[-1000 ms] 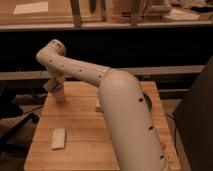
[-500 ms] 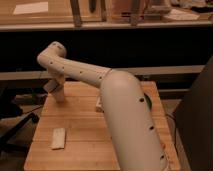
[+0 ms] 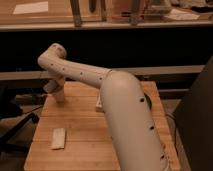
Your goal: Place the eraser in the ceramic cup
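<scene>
- One white robot arm (image 3: pixel 125 115) fills the centre of the camera view, rising from the lower right and reaching up and left across a light wooden tabletop (image 3: pixel 85 127).
- Its thick rounded lower segment covers much of the tabletop's right half; a slimmer segment with small dark dots runs up to a bent elbow joint near the upper left.
- From that joint the arm turns downward, and the gripper (image 3: pixel 56 90) hangs at the tabletop's far left corner.
- Jaws: I cannot tell whether they are open or closed, since the end of the arm merges with what lies beneath it.
- A small pale whitish-pink ceramic cup (image 3: pixel 59 96) appears to stand directly under the gripper, close to the tabletop's rear left edge; its outline is hard to separate from the gripper.
- The small dark greyish eraser cannot be made out with any certainty; no such block shows on the open part of the tabletop, and whether it is at the gripper cannot be judged.
- A flat pale rectangular slab (image 3: pixel 58 138) lies on the near left part of the tabletop, well apart from the gripper.
- A pale chunky little block (image 3: pixel 99 104) sits on the tabletop just beside the arm's thick segment, partly hidden by it.
- A long wooden shelf (image 3: pixel 100 20) runs across the background above a dark recess.
</scene>
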Robot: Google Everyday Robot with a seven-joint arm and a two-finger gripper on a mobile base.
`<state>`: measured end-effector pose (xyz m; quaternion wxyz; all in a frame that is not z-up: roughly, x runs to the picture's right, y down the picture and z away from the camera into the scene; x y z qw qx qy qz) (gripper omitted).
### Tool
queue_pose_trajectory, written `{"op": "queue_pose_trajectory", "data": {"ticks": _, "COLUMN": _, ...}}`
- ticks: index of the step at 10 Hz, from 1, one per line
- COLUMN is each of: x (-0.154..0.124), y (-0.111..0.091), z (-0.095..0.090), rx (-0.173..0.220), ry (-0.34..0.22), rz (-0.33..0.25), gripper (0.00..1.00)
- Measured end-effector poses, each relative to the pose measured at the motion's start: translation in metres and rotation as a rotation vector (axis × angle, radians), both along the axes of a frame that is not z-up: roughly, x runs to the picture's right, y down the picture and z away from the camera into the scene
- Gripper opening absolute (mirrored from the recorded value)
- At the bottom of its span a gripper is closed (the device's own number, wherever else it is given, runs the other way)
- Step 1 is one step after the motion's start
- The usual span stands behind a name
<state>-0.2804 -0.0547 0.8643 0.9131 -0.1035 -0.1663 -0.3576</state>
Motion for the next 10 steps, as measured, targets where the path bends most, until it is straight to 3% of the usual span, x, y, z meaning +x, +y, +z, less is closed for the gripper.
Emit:
{"op": "queue_pose_trajectory", "data": {"ticks": 1, "x": -0.0001, "y": 0.0008, "z": 0.0012, "rx": 0.002, "ry": -0.001, "rz": 0.001, "gripper": 0.78}}
{"op": "queue_pose_trajectory", "data": {"ticks": 2, "x": -0.0002, "y": 0.0022, "z": 0.0027, "rx": 0.003, "ry": -0.001, "rz": 0.002, "gripper": 0.80}}
{"op": "queue_pose_trajectory", "data": {"ticks": 10, "x": -0.0066, "y": 0.0084, "z": 0.0061, "rx": 0.012, "ry": -0.008, "rz": 0.003, "gripper": 0.80}}
